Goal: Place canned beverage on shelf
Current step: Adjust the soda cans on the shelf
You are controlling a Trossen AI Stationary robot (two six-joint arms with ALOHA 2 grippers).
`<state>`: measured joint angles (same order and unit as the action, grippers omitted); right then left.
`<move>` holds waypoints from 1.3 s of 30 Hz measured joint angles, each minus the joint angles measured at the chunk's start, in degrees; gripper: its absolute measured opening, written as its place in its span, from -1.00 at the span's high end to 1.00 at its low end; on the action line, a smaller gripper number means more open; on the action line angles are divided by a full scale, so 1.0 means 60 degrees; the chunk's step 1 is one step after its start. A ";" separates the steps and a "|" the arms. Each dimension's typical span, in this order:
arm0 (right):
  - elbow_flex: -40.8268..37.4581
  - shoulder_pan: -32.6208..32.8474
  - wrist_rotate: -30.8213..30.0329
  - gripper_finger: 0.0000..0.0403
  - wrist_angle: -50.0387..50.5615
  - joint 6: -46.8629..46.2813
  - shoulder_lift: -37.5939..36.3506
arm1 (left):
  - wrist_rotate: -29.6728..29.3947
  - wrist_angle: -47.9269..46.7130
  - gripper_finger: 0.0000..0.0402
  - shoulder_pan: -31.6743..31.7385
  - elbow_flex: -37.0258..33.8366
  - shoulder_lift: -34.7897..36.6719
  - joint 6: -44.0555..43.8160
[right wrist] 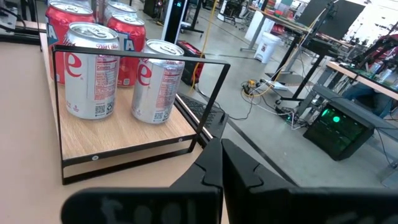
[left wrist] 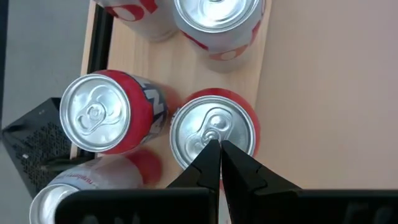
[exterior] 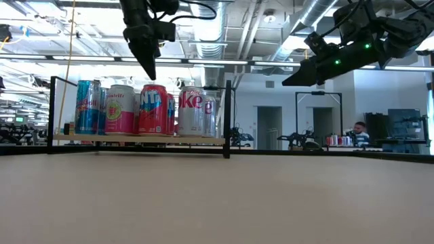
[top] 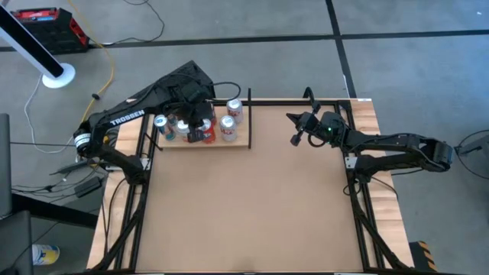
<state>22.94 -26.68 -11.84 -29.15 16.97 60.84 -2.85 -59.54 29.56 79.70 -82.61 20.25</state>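
Crowded shelf [top: 243, 143]: cans [exterior: 152, 108] stand beneath closed left tool [exterior: 150, 73].

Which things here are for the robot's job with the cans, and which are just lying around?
For the job:
- pale wooden shelf with thin black rods
- red and silver drink cans standing on it
- left gripper, shut, above the red cans
- right gripper, shut, waiting off to the side

Just lying around:
- red and black toolbox on the floor
- white fan base
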 joint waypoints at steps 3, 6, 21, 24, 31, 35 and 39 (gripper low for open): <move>0.0000 0.0002 0.0000 0.90 -0.0001 0.0000 0.0003 | 0.0007 -0.0083 1.00 -0.0004 0.0000 0.0004 -0.0004; 0.0000 0.0003 0.0000 0.90 -0.0002 0.0000 0.0001 | 0.0108 -0.0157 1.00 -0.0004 0.0000 0.0004 -0.0004; 0.0000 0.0004 0.0003 0.90 -0.0004 0.0000 0.0003 | 0.0328 0.0164 1.00 0.0004 -0.0495 0.0011 0.0076; 0.0000 0.0001 0.0000 0.90 -0.0004 0.0000 0.0000 | 0.0321 0.0367 1.00 0.0005 -0.0495 0.0011 0.0078; 0.0000 0.0004 0.0000 0.90 -0.0004 0.0000 0.0002 | 0.0157 0.0442 1.00 0.0007 -0.0495 0.0011 0.0084; 0.0000 0.0000 0.0000 0.90 -0.0004 0.0000 0.0003 | 0.0153 0.0446 1.00 0.0007 -0.0495 0.0011 0.0084; 0.0000 0.0000 0.0000 0.90 -0.0004 -0.0002 0.0003 | 0.0153 0.0518 1.00 0.0007 -0.0495 0.0011 0.0086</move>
<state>22.94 -26.68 -11.84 -29.17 16.96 60.86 -1.93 -56.43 29.61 76.73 -82.54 20.77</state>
